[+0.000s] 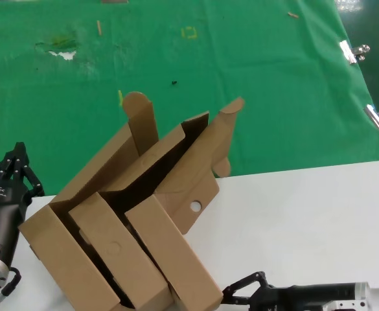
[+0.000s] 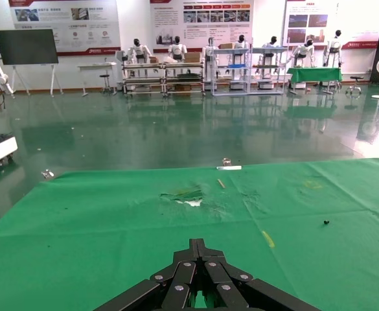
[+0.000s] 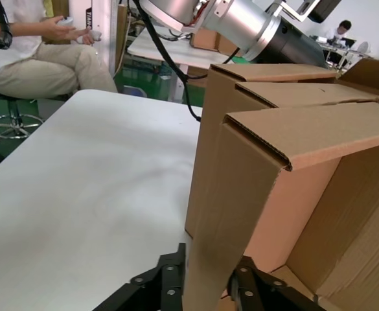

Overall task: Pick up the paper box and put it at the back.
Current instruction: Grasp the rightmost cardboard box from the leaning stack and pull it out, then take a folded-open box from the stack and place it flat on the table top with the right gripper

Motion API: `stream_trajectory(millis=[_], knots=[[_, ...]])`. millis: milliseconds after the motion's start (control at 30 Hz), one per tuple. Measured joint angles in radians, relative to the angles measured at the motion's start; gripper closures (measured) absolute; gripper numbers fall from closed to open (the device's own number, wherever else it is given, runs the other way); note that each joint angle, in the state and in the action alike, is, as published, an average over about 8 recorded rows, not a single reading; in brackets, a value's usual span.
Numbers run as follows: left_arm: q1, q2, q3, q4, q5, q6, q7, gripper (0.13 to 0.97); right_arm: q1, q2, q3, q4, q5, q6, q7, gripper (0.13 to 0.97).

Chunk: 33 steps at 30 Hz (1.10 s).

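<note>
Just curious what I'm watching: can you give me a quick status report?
Right gripper low at the near edge, fingers astride the paper box wall. Left gripper shut, idle beside the boxes. Green cloth still ahead.

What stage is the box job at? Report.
Done: right gripper has reached the paper box. In hand: nothing lifted; box stands beside two other open boxes. Left: grip it, lift it, set it on the green cloth behind. Left gripper waits beside the boxes.

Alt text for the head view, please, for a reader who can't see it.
Three open brown boxes with tall flaps stand side by side at the front of the white table, one with a small round hole. Green cloth covers the back. The left hand waits left of the boxes; the right hand reaches their near corner.
</note>
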Motion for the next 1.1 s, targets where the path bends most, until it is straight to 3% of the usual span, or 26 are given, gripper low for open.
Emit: stream_trajectory(millis=[167, 467, 833, 967, 1100], knots=[[0.000, 0.000, 0.000, 0.000, 0.000, 0.000, 0.000, 0.957, -0.001, -0.006, -0.002, -0.002, -0.002, 0.015, -0.004, 0.860], [0.000, 0.000, 0.000, 0.000, 0.000, 0.000, 0.000, 0.957, -0.049, 0.008, 0.045, 0.045, 0.026, 0.057, -0.008, 0.940], [0.000, 0.000, 0.000, 0.000, 0.000, 0.000, 0.000, 0.957, -0.238, 0.140, 0.333, 0.157, 0.089, 0.168, 0.034, 0.954], [0.000, 0.000, 0.000, 0.000, 0.000, 0.000, 0.000, 0.957, -0.215, 0.211, 0.390, 0.128, 0.028, 0.244, 0.133, 0.956], [0.000, 0.000, 0.000, 0.000, 0.000, 0.000, 0.000, 0.957, -0.087, 0.239, 0.338, 0.053, -0.116, 0.329, 0.279, 0.956]])
